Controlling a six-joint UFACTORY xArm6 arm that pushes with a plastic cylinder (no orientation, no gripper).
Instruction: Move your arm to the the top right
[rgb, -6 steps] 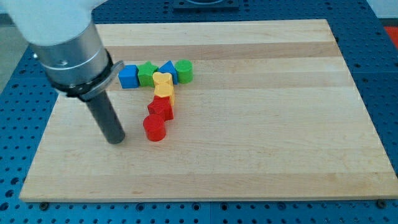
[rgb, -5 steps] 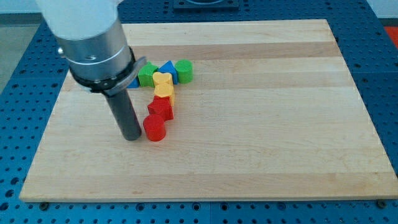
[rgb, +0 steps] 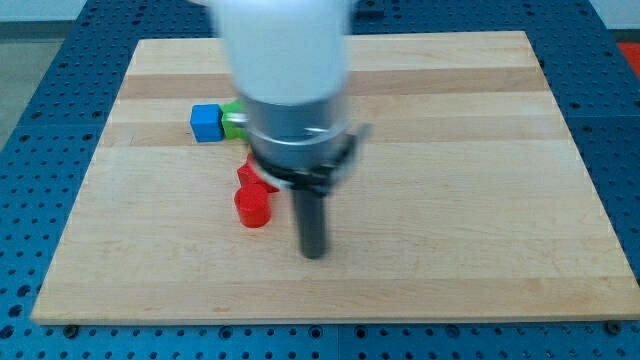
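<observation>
My tip (rgb: 315, 253) rests on the wooden board (rgb: 480, 180), just right of and slightly below the red cylinder (rgb: 252, 207). A second red block (rgb: 250, 176) sits above the cylinder, partly behind my arm. A blue cube (rgb: 206, 123) lies at the upper left, with a green block (rgb: 232, 120) at its right edge, mostly hidden. My arm body covers the other blocks of the cluster. The arm is motion-blurred.
The board is bordered by blue perforated table (rgb: 30, 200) on all sides. A dark fixture sits beyond the board's top edge.
My tip has swept right, from left of the red cylinder to its right side. The arm now hides the yellow, blue triangle and green cylinder blocks. The red cylinder has shifted slightly right.
</observation>
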